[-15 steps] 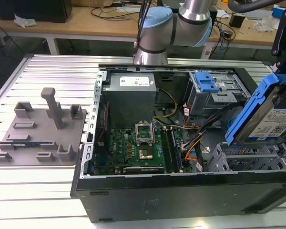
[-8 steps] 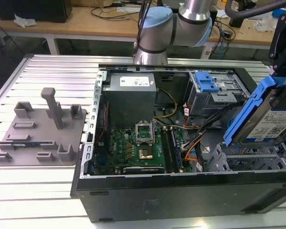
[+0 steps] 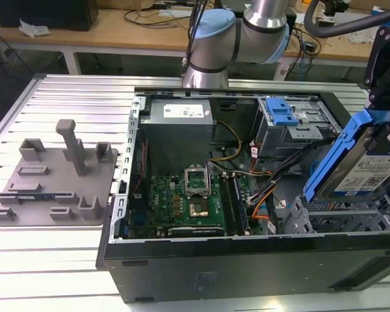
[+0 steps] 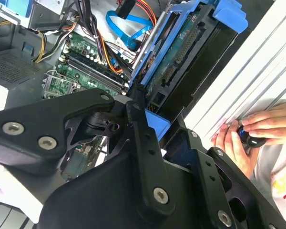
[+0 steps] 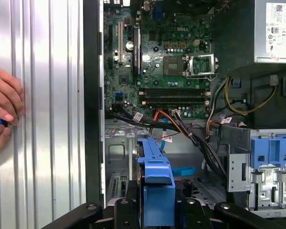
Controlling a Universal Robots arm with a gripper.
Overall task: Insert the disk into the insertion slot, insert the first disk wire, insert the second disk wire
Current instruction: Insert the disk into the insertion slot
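My gripper (image 3: pixel 385 136) is shut on the disk (image 3: pixel 367 174), a silver drive with a white-and-blue label in a bright blue carrier. It hangs tilted above the front right corner of the open computer case. Just below it lies the insertion slot (image 3: pixel 325 222), a low grey perforated-metal bay. In the first wrist view the blue carrier (image 5: pixel 157 179) shows edge-on between my black fingers (image 5: pixel 88 211). In the second wrist view the disk (image 4: pixel 181 52) is seen from its underside. Loose orange and black wires (image 5: pixel 174 121) and a blue cable (image 5: pixel 183 171) lie beside the bay.
A taller grey cage with a blue latch (image 3: pixel 287 117) stands behind the slot. The motherboard (image 3: pixel 195 198) and the power supply (image 3: pixel 179 123) take up the rest of the case. A grey fixture plate (image 3: pixel 52 179) lies at the exterior view's left. A person's hands (image 5: pixel 2 112) rest on the ribbed table.
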